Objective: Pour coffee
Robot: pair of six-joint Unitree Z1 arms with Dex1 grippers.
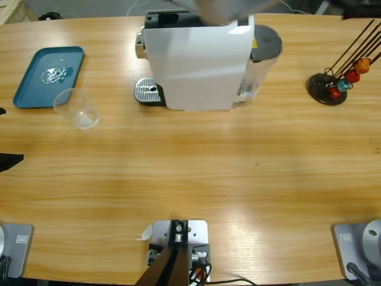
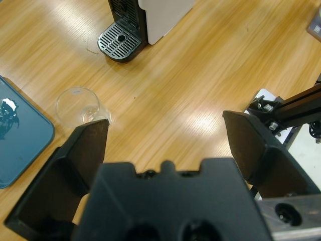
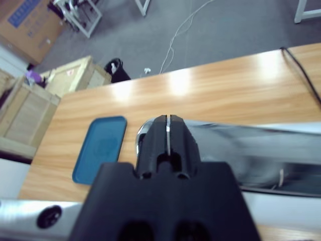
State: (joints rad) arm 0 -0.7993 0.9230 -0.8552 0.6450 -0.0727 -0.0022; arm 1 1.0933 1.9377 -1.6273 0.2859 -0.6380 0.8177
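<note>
A white coffee machine point(image 1: 193, 65) stands at the table's far middle, its metal drip grate point(image 1: 147, 91) to the left. An empty clear cup point(image 1: 77, 108) stands on the wood left of the grate, also in the left wrist view as the cup point(image 2: 80, 106). No coffee shows in it. My left gripper point(image 2: 165, 123) is open and hangs above the table with nothing between its jaws; only a black tip point(image 1: 9, 161) shows at the high view's left edge. My right gripper point(image 3: 168, 123) is shut, just over the machine's silver top point(image 3: 251, 150).
A blue tray point(image 1: 47, 76) with a crumpled clear thing on it lies at the far left. At the far right stands a black capsule rack point(image 1: 330, 86) holding red and orange capsules. A silver arm point(image 1: 226, 9) blurs over the machine's top.
</note>
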